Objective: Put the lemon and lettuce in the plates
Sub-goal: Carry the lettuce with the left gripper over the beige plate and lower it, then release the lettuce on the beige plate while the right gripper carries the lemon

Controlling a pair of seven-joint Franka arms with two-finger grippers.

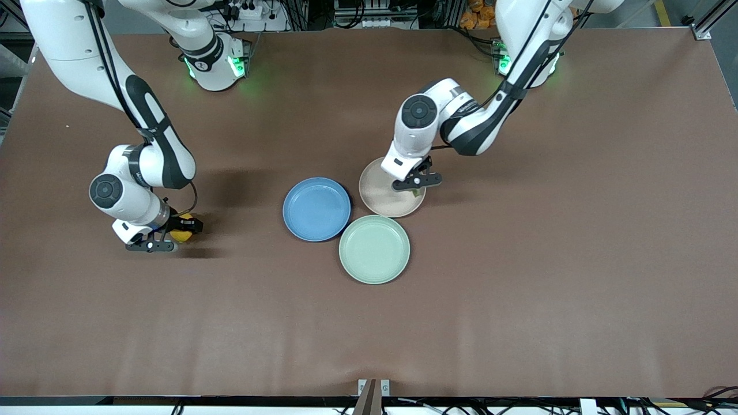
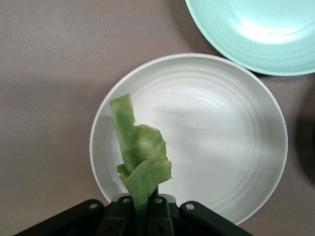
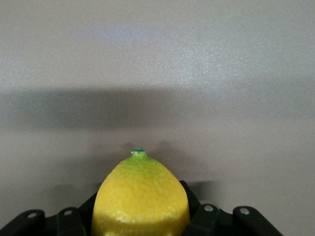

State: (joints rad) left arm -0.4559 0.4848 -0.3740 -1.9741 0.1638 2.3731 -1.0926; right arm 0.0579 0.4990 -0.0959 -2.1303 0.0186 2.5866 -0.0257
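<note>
Left gripper (image 1: pixel 416 185): clamped on the lettuce (image 2: pixel 139 157), hung over the beige plate (image 1: pixel 377 199) | Right gripper (image 1: pixel 167 233): closed around the lemon (image 1: pixel 183 229), low at the table (image 1: pixel 519 288) toward the right arm's end, well apart from the blue plate (image 1: pixel 316 208)

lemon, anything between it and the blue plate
Nothing visible. The right gripper is shut on the lemon toward the right arm's end, and only bare table separates it from the blue plate.
</note>
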